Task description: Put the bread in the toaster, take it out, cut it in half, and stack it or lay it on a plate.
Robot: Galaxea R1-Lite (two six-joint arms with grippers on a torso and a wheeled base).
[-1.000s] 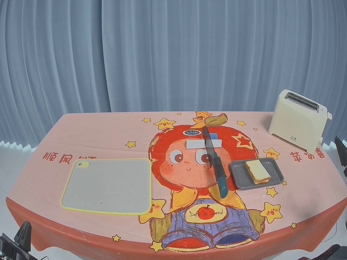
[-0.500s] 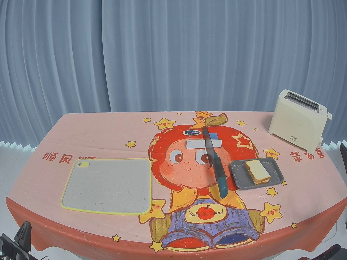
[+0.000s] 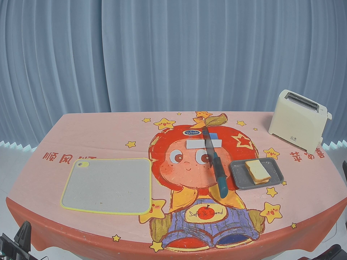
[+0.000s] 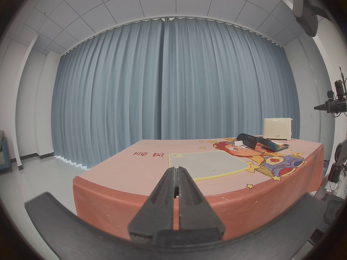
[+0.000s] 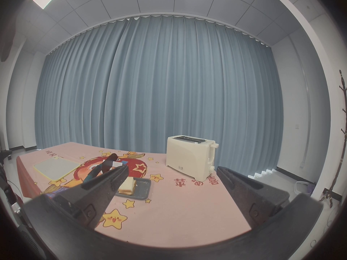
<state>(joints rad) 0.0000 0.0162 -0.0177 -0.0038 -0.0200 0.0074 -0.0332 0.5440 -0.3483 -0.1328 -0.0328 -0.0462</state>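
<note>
Since a second ago the right arm (image 3: 345,170) has slid further past the head view's right edge; nothing on the surface (image 3: 108,134) has shifted. On it lie a grey board (image 3: 108,185) at the left front, a cream toaster (image 3: 298,120) at the far right corner, a grey tray (image 3: 238,174) right of centre, a knife (image 3: 217,167) just left of it, the bread (image 3: 257,171) on the tray, and a white block (image 3: 195,143) under the blade. Off the near left corner the left jaws are pressed together; the right jaws stand wide apart off the right side, facing the toaster
</note>
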